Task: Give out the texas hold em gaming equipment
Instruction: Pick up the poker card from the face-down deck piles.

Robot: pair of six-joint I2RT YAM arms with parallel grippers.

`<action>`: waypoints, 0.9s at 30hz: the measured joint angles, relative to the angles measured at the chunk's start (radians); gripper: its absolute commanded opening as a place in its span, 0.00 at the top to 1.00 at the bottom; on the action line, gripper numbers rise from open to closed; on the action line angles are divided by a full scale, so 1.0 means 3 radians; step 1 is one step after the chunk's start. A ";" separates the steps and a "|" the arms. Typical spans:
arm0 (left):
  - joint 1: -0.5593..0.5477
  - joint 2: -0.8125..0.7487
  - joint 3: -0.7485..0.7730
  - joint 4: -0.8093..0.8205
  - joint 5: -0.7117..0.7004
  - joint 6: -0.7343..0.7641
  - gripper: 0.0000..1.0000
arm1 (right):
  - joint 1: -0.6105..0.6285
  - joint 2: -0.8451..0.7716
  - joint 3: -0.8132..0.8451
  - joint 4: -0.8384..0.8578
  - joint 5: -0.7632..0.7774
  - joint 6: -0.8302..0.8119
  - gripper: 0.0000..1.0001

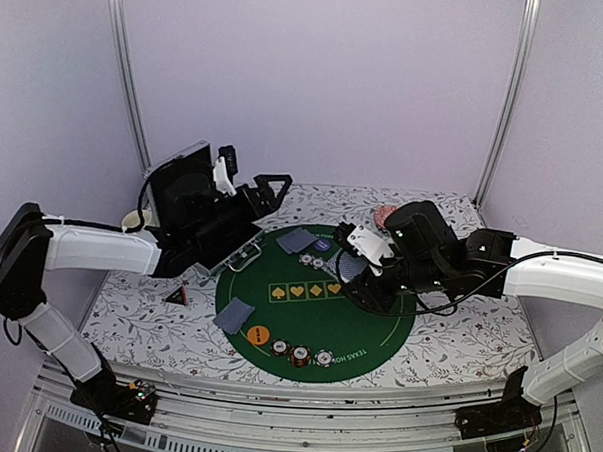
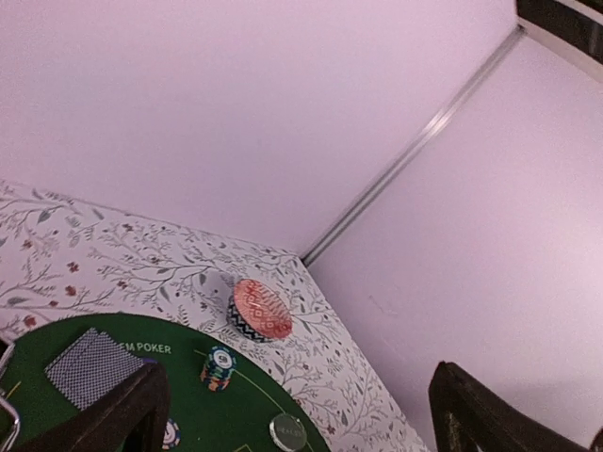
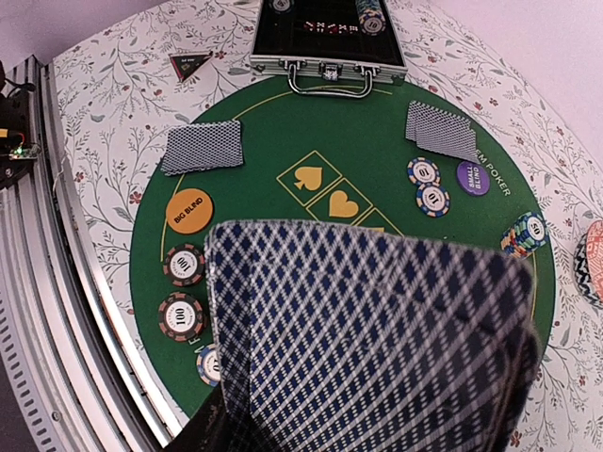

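Observation:
A round green poker mat [image 1: 377, 339] carries two card piles [image 1: 235, 314] [image 1: 294, 241], an orange disc [image 1: 259, 335], three chips [image 1: 301, 355], a purple disc [image 1: 322, 246] and two chips [image 1: 312, 262]. A dark triangular marker [image 1: 176, 295] lies left of the mat. My right gripper [image 1: 359, 277] is shut on a fan of blue-backed cards [image 3: 377, 348] above the mat's middle; they hide its fingers. My left gripper [image 1: 271, 193] is open and empty, raised above the chip case [image 1: 216, 237]. Its view shows a chip stack [image 2: 219, 367] and a pale disc [image 2: 287, 431].
The open metal case [image 3: 328, 38] stands at the mat's far left edge. A pink patterned dish [image 2: 259, 309] sits on the floral cloth beyond the mat, at the back right. A white mug [image 1: 135, 220] stands at the far left. Walls enclose three sides.

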State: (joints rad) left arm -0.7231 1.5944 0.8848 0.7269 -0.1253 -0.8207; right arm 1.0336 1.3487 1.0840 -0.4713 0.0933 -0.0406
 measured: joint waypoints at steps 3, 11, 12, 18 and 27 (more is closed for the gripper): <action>-0.0010 -0.0242 -0.0018 -0.0031 0.0640 0.0554 0.07 | 0.0014 0.0000 0.0000 0.0001 -0.0020 -0.0027 0.56; -0.0075 -0.0787 -0.0065 -0.0896 0.2191 0.1492 0.15 | 0.0128 0.0004 0.0000 0.0032 -0.0111 -0.0130 0.56; -0.0093 -0.0838 -0.0070 -0.1020 0.2300 0.1572 0.13 | 0.0135 0.0005 0.0000 0.0032 -0.0122 -0.0142 0.56; -0.0314 -0.0933 -0.0062 -0.1616 0.2586 0.2024 0.09 | 0.0177 0.0097 0.0010 0.0092 -0.0187 -0.0216 0.56; -0.0422 -0.0427 0.0174 -0.2005 0.2425 0.2144 0.14 | 0.0267 0.0278 0.0132 0.0122 -0.0275 -0.0277 0.56</action>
State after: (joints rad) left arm -0.8497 1.4662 0.9371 0.1253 0.6022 -0.1776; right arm 1.1137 1.4322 1.1236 -0.4347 0.0109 -0.1238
